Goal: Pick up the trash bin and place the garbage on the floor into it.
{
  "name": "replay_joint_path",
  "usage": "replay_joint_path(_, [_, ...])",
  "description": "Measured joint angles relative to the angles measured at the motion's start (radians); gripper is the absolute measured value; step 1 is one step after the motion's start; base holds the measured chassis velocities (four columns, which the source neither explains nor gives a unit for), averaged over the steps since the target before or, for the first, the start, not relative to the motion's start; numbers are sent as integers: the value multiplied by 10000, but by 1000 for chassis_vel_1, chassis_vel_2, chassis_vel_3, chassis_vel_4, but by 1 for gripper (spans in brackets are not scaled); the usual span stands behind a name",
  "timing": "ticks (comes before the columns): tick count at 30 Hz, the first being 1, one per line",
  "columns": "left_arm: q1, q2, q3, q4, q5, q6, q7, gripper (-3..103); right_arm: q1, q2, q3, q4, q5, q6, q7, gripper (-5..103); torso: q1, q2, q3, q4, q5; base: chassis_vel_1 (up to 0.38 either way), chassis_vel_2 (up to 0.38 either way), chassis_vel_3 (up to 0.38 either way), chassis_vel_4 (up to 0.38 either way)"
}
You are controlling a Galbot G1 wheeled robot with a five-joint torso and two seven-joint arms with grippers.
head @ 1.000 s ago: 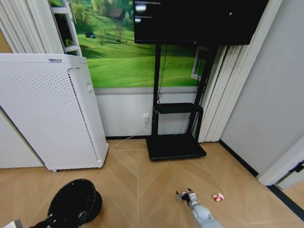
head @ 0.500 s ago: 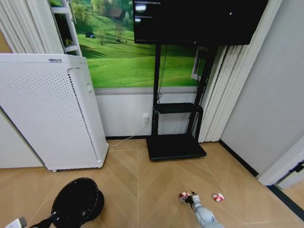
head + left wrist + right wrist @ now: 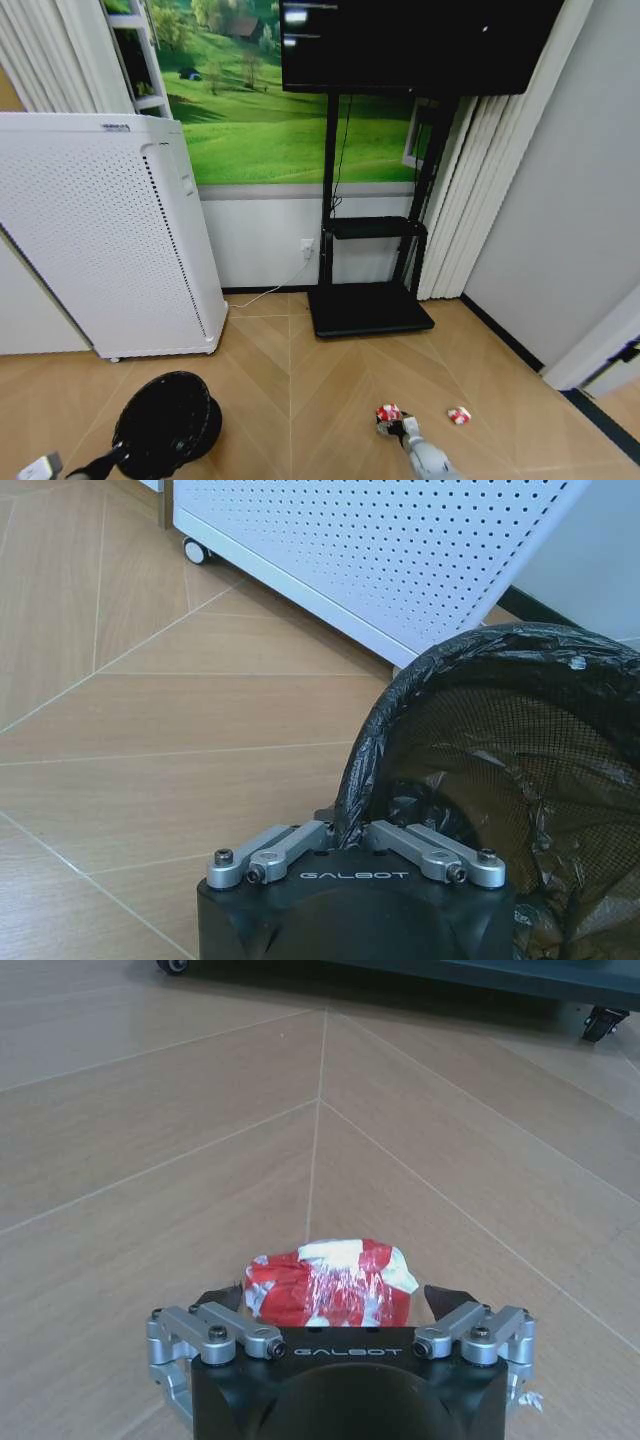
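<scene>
Between the earlier frames and now, the right claw [image 3: 397,424] closes in on the nearer crumpled red-and-white wrapper [image 3: 388,413], which a second ago is masked by the claw tips and now shows clear, just at the claw's 11 o'clock in the head view. In the right wrist view this wrapper [image 3: 331,1282] sits between the two spread fingers [image 3: 222,1298], the jaws standing wide either side with no squeeze visible; whether the pads touch it cannot be told. Judgement: the approach is complete and the grasp itself is not yet made.

Over the same interval the small black round mesh trash bin [image 3: 167,423] drifts slightly rightward in the head view, carried by the left claw [image 3: 118,456]. In the left wrist view the left claw [image 3: 352,832] is clamped narrow on the bin's liner-wrapped rim [image 3: 420,680], so the bin is held, at 7 o'clock in the head view, well apart from the litter.

A second red-and-white wrapper [image 3: 458,415] lies on the wooden floor [image 3: 300,380] at the first one's 3 o'clock, untouched. The tall white perforated air purifier [image 3: 100,235] stands at the bin's 12 o'clock, not involved.
</scene>
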Motion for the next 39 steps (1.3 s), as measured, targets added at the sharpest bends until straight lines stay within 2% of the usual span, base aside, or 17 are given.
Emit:
replay_joint_path(7, [-82, 74, 19, 64, -9, -34, -12, 0, 76, -17, -79, -118, -35, 54, -14, 95, 0, 0, 0, -1, -1, 0, 0, 0, 0])
replay_joint_path(10, [-144, 123, 39, 117, -24, -41, -20, 0, 95, 3, -135, -149, -43, 61, -14, 81, 0, 0, 0, 0, -2, 0, 0, 0, 0])
replay_joint_path(11, [-144, 123, 39, 117, -24, -41, -20, 0, 95, 3, -135, -149, -43, 61, -14, 81, 0, 0, 0, 0, -2, 0, 0, 0, 0])
replay_joint_path(13, [-192, 141, 67, 146, -34, -47, -30, 0, 95, 9, -157, -151, -45, 80, -16, 70, 0, 1, -1, -1, -3, 0, 0, 0, 0])
replay_joint_path(14, [-192, 141, 67, 146, -34, -47, -30, 0, 95, 9, -157, -151, -45, 80, -16, 70, 0, 1, -1, -1, -3, 0, 0, 0, 0])
replay_joint_path(19, [-280, 161, 169, 233, -26, -65, -42, 0, 89, 10, -171, -135, -58, 109, -15, 57, 1, 3, -1, 0, -3, 0, 0, 0, 0])
replay_joint_path(36, [-413, 241, 258, 312, -25, -79, -74, 0, -117, -44, -118, 161, 18, 65, -5, 54, 0, 2, 0, 0, 1, 0, 0, 0, 0])
replay_joint_path(39, [-581, 400, 472, 316, -4, -83, -118, 0, -528, -242, 65, 1173, 191, -45, 0, 54, 0, 2, 0, 2, 3, 0, 0, 0, 0])
